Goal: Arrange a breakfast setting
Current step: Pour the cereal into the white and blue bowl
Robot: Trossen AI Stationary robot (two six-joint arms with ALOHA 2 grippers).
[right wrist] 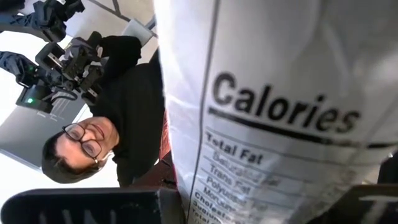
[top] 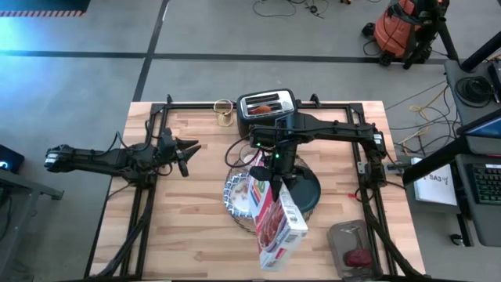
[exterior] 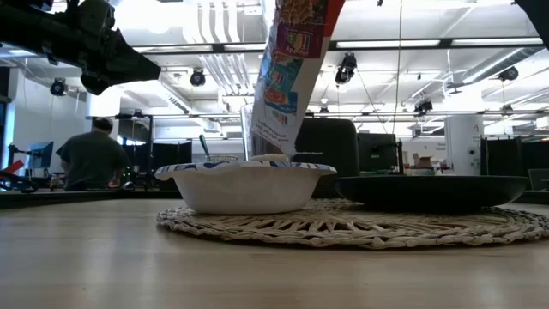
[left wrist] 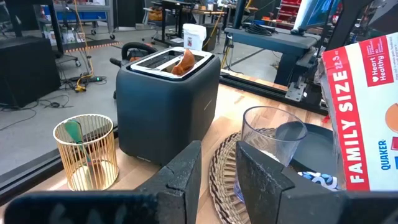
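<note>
My right gripper is shut on a cereal box, tipped over the blue-and-white bowl. The bowl and the dark teal plate rest on the round straw placemat. A small clear glass stands on the mat's edge. A brown pastry sticks up out of the black toaster's slot. My left gripper is nearly shut and empty, above the table left of the mat, pointing at the glass and toaster. My right gripper pinches the cereal box between its two fingers, one on each side of the narrow nutrition panel. The box is lifted clear of the table and steeply tilted. Its low end hangs just above the bowl.
A gold wire basket stands left of the toaster at the far edge. A clear container with something red sits at the near right corner. Bare wood lies at the near left. A person shows in the room beyond.
</note>
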